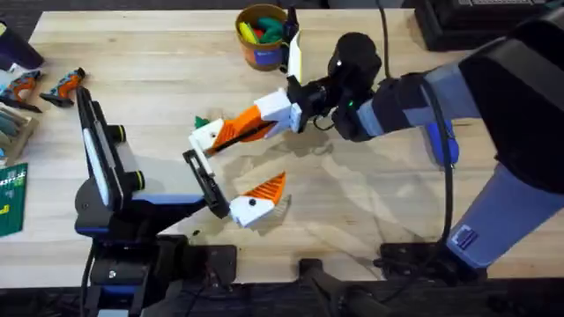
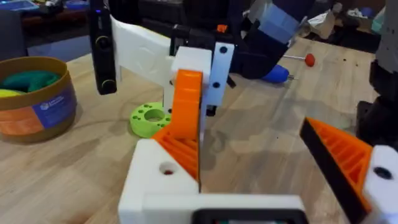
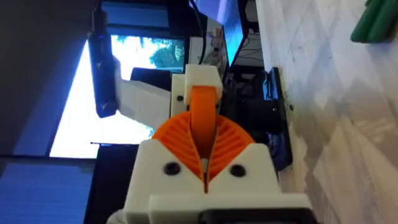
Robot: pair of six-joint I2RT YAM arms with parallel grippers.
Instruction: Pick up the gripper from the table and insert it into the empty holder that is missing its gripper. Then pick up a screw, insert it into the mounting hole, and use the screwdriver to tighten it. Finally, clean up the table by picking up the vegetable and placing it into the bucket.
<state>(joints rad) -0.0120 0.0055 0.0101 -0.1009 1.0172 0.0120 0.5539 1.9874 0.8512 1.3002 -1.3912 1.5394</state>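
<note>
My right gripper reaches in from the right and is shut beside the orange ribbed finger of my left gripper. That finger's orange tip sits on the white holder, one finger mount of my left arm. My left gripper stands open, its other finger also wearing an orange tip. The dark-green vegetable lies on the table just behind the holder. At the far middle of the table stands the bucket with toys inside.
A lime-green disc with holes lies beyond the holder. A thin rod with a red handle and a blue rounded end lie under the right arm. Small orange-black tools and packets crowd the left edge.
</note>
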